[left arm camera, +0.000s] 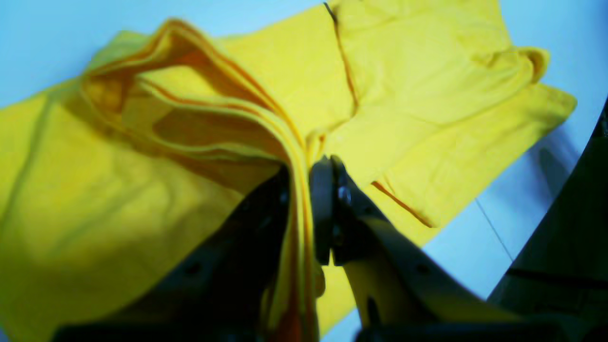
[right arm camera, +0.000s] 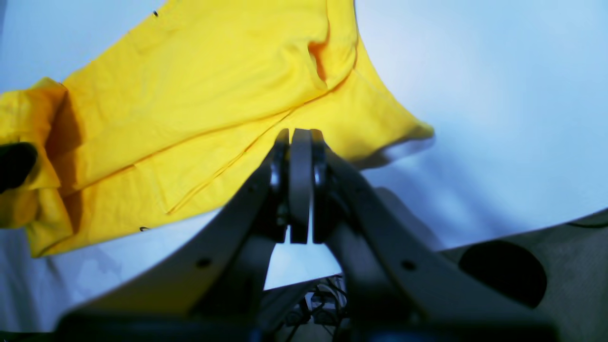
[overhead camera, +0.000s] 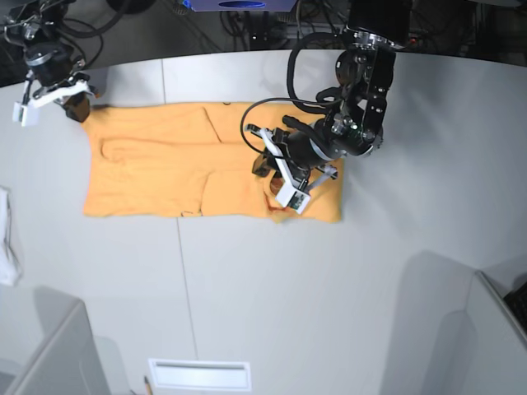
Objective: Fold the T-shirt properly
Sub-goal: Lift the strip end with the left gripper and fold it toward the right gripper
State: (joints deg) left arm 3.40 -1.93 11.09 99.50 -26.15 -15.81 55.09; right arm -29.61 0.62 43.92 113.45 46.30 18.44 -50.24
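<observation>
The T-shirt (overhead camera: 165, 173) lies as a long orange strip across the white table (overhead camera: 370, 271). My left gripper (overhead camera: 277, 189) is at the strip's front edge, right of its middle. In the left wrist view it (left arm camera: 304, 187) is shut on a bunched fold of the T-shirt (left arm camera: 427, 95) and lifts it into a ridge. My right gripper (overhead camera: 76, 107) sits at the shirt's far left corner. In the right wrist view it (right arm camera: 300, 135) has its jaws together at the edge of the T-shirt (right arm camera: 190, 95), and no cloth shows between them.
A white cloth (overhead camera: 6, 239) lies at the table's left edge. Grey boxes stand at the front left (overhead camera: 49, 346) and front right (overhead camera: 461, 329). A white tray (overhead camera: 198, 374) is at the front. Cables (overhead camera: 247, 25) run along the back.
</observation>
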